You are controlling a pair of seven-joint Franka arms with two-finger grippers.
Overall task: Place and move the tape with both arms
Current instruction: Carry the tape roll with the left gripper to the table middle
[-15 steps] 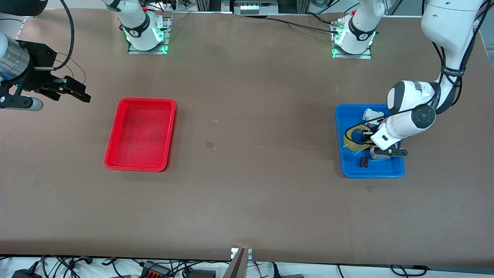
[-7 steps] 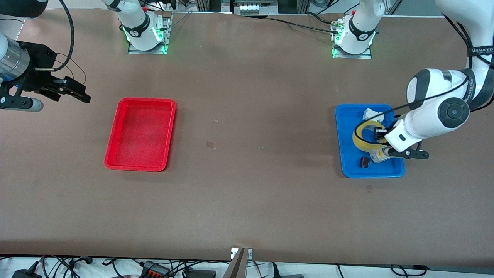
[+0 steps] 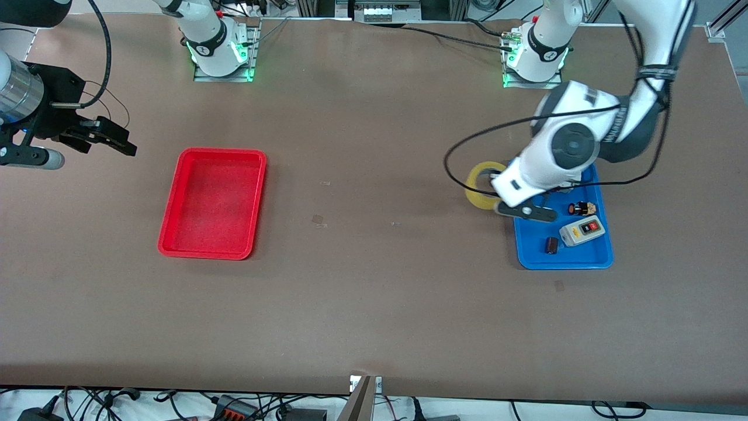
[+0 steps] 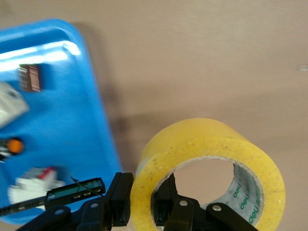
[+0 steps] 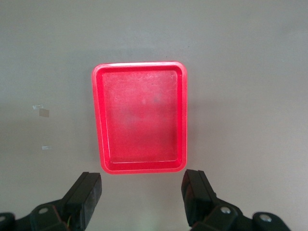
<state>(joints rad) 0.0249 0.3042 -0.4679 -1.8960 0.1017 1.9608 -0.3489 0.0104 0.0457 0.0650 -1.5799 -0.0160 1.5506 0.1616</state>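
The left gripper (image 4: 144, 207) pinches the wall of the tape (image 4: 208, 174), one finger on the outer face of the roll and the other inside its wide centre hole. The yellowish roll is up in the air, held over bare table (image 3: 374, 292) just beside the blue tray (image 3: 564, 260), at the edge of that tray that faces the right arm's end of the table. In the front view the tape (image 3: 480, 184) shows as a ring partly covered by the left arm's white wrist, with a black cable looping above it.

The blue tray sits toward the left arm's end of the table. In it lie a small dark block (image 3: 551, 245), a grey switch box (image 3: 581, 230) with a red and a yellow mark beside it, and a small black and orange piece (image 3: 581, 208) a little farther from the front camera than the box. The left wrist view also shows a white and red item (image 4: 36, 178) in the tray, close to the gripper.

The right gripper (image 5: 142, 195) waits with its fingers spread apart, hanging over bare table near the red tray (image 5: 139, 166), at the right arm's end. The red tray (image 3: 169, 242) has nothing in it, and lies well apart from the blue one.
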